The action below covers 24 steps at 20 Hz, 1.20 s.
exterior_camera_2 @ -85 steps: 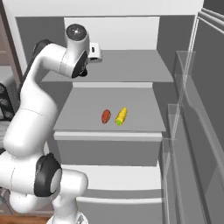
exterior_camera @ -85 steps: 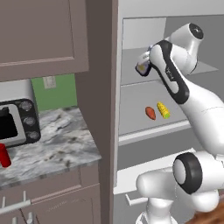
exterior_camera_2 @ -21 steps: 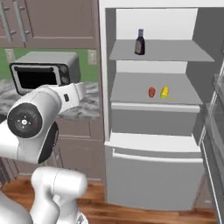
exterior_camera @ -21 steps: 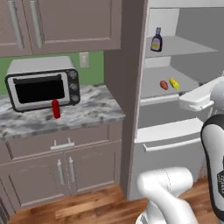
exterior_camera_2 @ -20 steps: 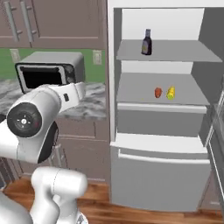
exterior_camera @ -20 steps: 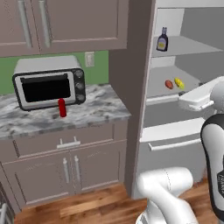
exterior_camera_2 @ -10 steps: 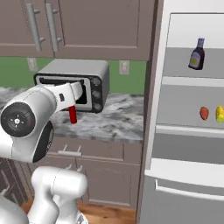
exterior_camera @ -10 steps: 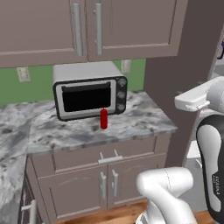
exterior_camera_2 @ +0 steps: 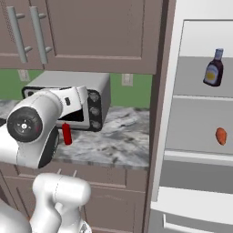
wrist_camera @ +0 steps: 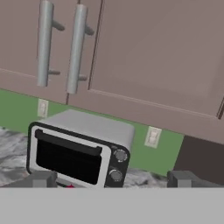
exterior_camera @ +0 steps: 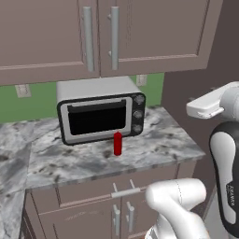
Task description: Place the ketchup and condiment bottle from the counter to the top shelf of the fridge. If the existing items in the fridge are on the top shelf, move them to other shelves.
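With the condiment bottle already on the fridge's top shelf at upper right, the ketchup stood mid-frame on the counter, the gripper wide and empty.

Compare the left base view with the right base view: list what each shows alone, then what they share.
Left base view alone: the counter's left stretch.

Right base view alone: the fridge, with the condiment bottle on the top shelf and an orange-red food one shelf lower.

Both: the ketchup standing before the toaster oven, under the taupe wall cabinets.
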Tool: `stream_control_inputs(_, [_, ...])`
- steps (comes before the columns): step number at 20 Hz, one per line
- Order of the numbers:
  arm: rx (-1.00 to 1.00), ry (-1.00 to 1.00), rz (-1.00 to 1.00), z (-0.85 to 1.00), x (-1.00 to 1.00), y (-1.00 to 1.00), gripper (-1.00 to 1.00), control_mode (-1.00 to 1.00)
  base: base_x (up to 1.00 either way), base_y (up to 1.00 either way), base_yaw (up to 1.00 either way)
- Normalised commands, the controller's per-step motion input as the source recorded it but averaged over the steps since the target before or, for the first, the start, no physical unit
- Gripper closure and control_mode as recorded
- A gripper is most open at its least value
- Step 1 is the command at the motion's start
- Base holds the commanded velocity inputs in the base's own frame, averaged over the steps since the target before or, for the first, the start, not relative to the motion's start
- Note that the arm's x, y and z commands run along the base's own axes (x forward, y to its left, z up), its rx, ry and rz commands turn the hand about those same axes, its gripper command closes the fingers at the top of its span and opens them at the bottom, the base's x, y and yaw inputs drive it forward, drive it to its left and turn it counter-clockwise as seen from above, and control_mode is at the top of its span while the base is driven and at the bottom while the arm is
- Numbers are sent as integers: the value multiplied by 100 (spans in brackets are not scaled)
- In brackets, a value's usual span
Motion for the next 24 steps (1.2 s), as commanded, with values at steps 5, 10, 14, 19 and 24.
stream_control_inputs(5, [-9,14,0,-21,11,14,-100,-100,3,3,0])
stream_control_inputs(10, [-23,43,5,-58,37,29,-100,-100,0,0,0])
stream_control_inputs(14, [-33,46,0,-79,39,56,-100,-100,0,0,0])
stream_control_inputs(19, [-13,26,0,-100,23,58,-100,-100,0,0,0])
stream_control_inputs(24, [3,4,-3,-83,16,26,-100,-100,0,0,0])
